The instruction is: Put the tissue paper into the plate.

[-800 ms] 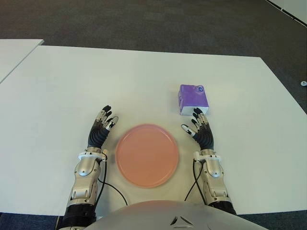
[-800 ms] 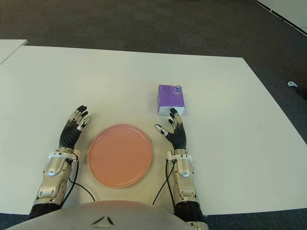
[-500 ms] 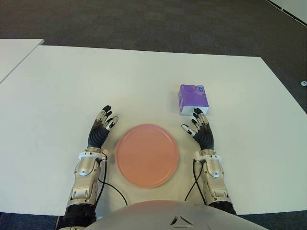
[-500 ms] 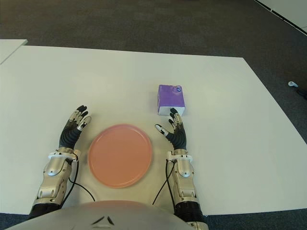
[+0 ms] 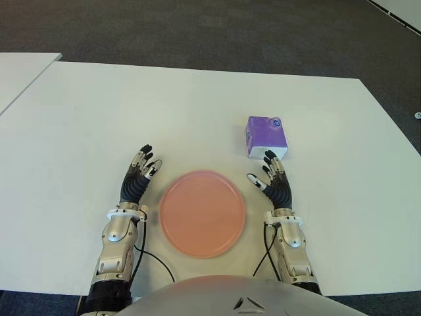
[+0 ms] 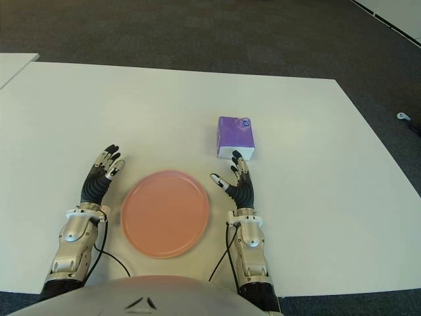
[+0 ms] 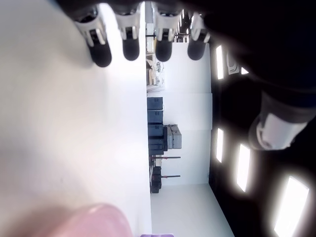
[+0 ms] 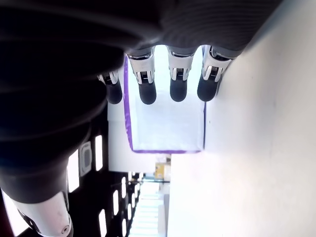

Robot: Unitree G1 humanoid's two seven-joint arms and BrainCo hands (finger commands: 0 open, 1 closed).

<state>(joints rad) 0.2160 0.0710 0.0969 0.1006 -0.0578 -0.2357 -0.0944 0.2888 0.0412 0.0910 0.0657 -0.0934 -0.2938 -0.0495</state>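
One purple tissue pack [image 5: 266,136] on white table [image 5: 197,112], just beyond right hand [image 5: 274,186], near end partly hidden by fingertips. One pink plate [image 5: 202,212] between hands. Left hand [image 5: 138,179] beside plate. Both hands: fingers spread, holding nothing.

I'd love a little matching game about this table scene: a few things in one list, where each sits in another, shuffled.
Things:
1. tissue pack
2. plate
3. left hand
4. right hand

Places:
A. between the two hands
B. open, on the plate's left
C. on the table, just beyond the right hand's fingertips
D. open, on the plate's right, before the tissue pack

Pairs: 1-C, 2-A, 3-B, 4-D
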